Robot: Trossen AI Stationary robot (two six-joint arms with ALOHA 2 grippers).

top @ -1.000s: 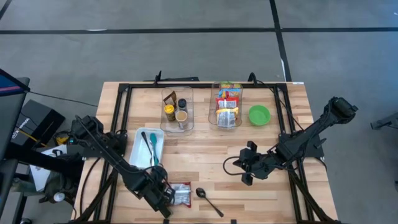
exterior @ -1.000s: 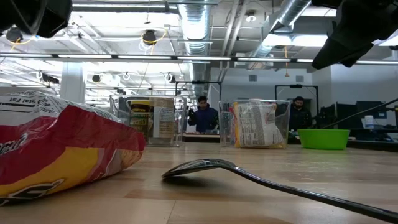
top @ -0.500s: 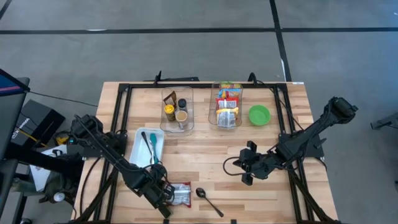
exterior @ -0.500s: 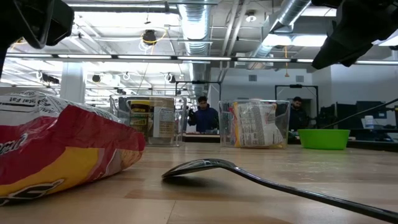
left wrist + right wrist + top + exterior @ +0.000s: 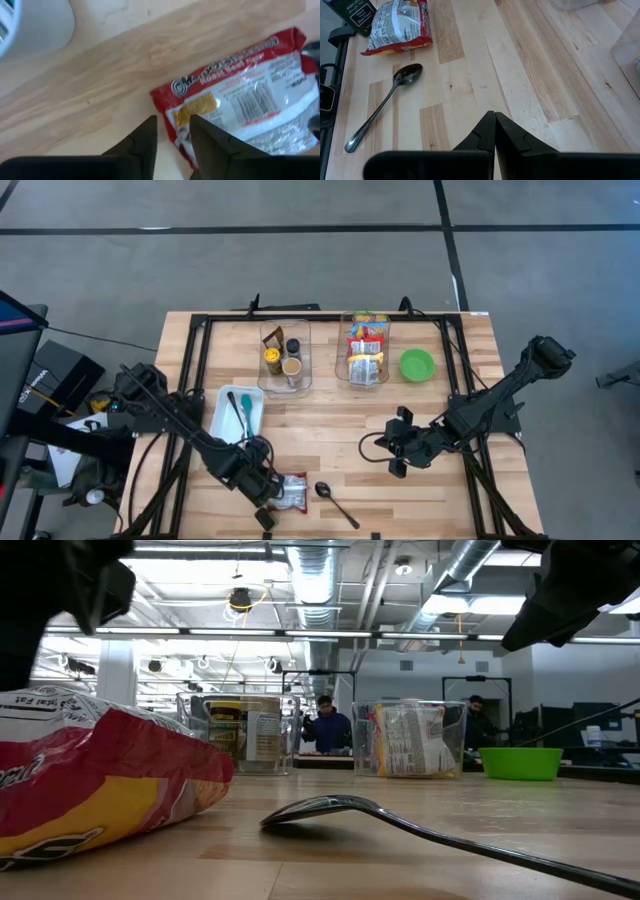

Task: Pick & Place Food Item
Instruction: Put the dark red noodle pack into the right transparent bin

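Left claw (image 5: 172, 137) is hovering narrowly parted over the red snack packet (image 5: 240, 102), gripping nothing. Packet is lying flat on the counter (image 5: 330, 420). Right claw (image 5: 494, 131) is waiting pressed together mid-counter.

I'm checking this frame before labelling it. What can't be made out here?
- Packet: its far end is cut off by the left wrist view's edge; in the high view the left gripper covers part of it.
- Spoon: its handle runs out of the low view.
- Labels in the two clear bins: too small in the high view.
- Tray contents: too small to tell.
- Right gripper waits mid-table, shut.
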